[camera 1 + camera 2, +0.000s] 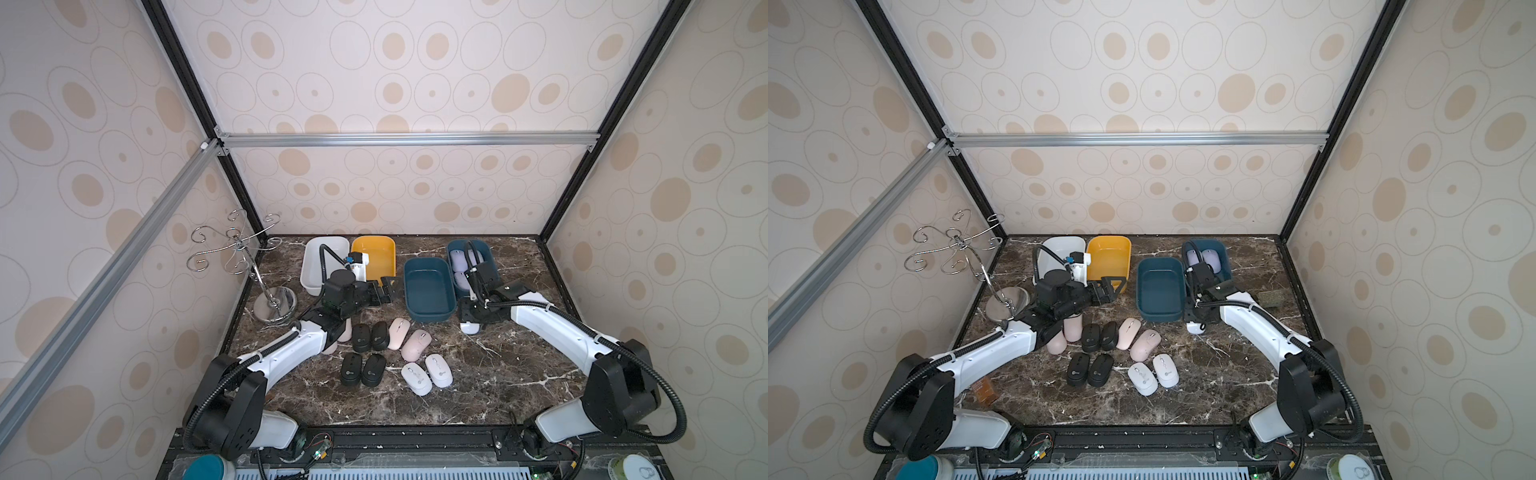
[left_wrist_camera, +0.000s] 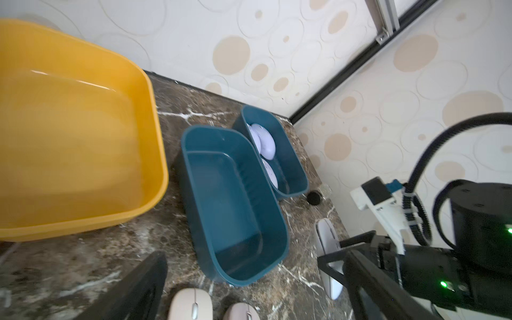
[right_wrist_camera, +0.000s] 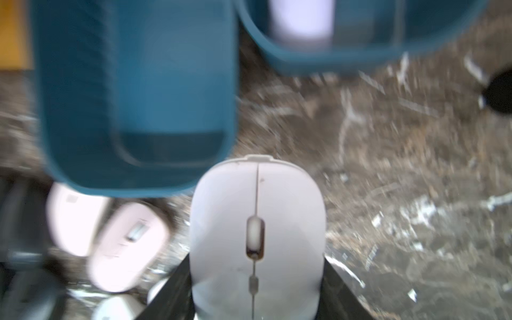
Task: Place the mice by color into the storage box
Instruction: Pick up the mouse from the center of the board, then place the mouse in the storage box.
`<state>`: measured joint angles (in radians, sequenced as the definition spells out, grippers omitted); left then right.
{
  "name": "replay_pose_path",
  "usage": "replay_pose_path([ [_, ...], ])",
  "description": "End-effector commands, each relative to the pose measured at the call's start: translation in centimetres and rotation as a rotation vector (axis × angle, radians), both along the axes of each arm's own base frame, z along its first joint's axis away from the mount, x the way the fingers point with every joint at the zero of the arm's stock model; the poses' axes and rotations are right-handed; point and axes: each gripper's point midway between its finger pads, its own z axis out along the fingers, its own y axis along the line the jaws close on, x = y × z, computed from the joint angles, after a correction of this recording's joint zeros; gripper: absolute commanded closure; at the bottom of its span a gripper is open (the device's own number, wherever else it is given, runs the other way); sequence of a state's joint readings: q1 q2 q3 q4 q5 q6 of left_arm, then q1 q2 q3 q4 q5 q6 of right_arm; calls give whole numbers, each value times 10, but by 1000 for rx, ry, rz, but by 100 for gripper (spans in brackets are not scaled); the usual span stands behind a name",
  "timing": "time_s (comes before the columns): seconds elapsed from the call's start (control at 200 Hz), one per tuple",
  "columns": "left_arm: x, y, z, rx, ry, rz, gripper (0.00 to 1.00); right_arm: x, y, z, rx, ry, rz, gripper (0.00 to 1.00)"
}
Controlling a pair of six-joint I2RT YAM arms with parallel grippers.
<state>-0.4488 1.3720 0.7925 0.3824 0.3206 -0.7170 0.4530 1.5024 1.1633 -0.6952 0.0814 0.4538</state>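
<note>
The right gripper [image 3: 256, 279] is clamped on a white mouse [image 3: 257, 235]. Its black fingers [image 3: 171, 296] press both flanks and the scroll wheel faces up. This mouse sits just off the near right corner of the empty teal box [image 1: 428, 286]. The wrist view is smeared, so it is unclear whether the mouse rests on the marble table [image 1: 498, 374] or hangs just clear of it.

The left gripper [image 1: 384, 291] hovers just left of that box with its jaws wide apart and nothing between them.

A second teal box [image 1: 453, 249] stands touching the far right side of the empty teal box and holds the lavender mice [image 2: 263, 141]. Left of the empty teal box, beyond the left gripper, are a yellow box [image 1: 374, 257] and then a white box [image 1: 322, 262]. Neither shows any contents.

The other mice lie loose on the table, nearer the camera than the empty teal box. Two pink mice [image 1: 409, 338] lie closest to its near edge. Four black mice [image 1: 360, 337] sit to their left in two pairs, and two more pink ones [image 1: 1073, 328] lie partly under the left arm. Two white mice [image 1: 428, 374] lie side by side, nearest the camera.
</note>
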Motion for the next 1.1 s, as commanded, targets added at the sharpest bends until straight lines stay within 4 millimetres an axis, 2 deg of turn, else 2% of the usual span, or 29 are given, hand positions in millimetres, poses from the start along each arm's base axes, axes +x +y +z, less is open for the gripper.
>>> replay_pose_path([
  [0.0,15,26,32,-9,-87,93,0,21,26,7,24,-21,41,54],
  [0.085,18,36,32,-4,-94,122,0,46,47,11,54,-66,57,54],
  [0.195,20,38,29,5,-86,128,0,77,72,4,94,-73,74,54],
  [0.325,20,36,28,-2,-80,118,0,107,88,-17,82,-62,75,54],
  [0.435,20,34,29,-15,-78,109,0,123,101,-36,76,-33,95,54],
  [0.645,20,33,29,-25,-74,100,0,149,116,-72,62,2,98,53],
  [0.725,20,31,27,-30,-67,90,0,157,112,-84,24,4,77,53],
  [0.87,20,30,24,-32,-59,87,0,173,113,-96,7,-25,61,53],
  [1.096,20,27,23,-49,-50,75,0,183,117,-111,0,-20,53,48],
])
